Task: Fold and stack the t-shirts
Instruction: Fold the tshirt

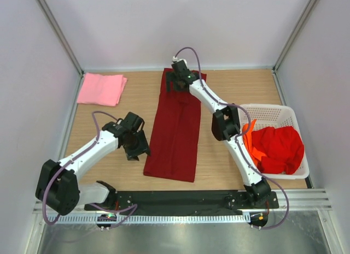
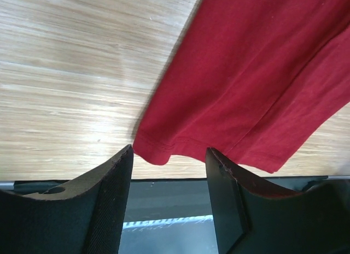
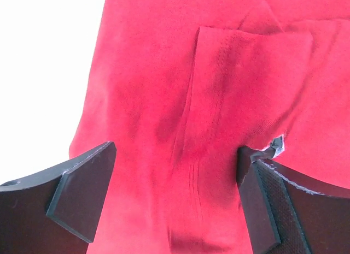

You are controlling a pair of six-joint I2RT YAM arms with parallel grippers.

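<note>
The dark red t-shirt (image 1: 176, 128) lies folded into a long strip down the middle of the table. My left gripper (image 1: 136, 146) is open and empty, just left of the strip's near left corner (image 2: 156, 153). My right gripper (image 1: 178, 83) is open right above the strip's far end (image 3: 180, 155), with cloth between its jaws but not pinched. The light pink t-shirt (image 1: 101, 89) lies folded at the far left. The bright red t-shirt (image 1: 280, 149) and the orange t-shirt (image 1: 250, 145) lie crumpled in the white basket (image 1: 279, 113) on the right.
Grey walls close the table at the left, right and back. A black rail (image 1: 186, 199) runs along the near edge, by both arm bases. The basket stands against the right wall.
</note>
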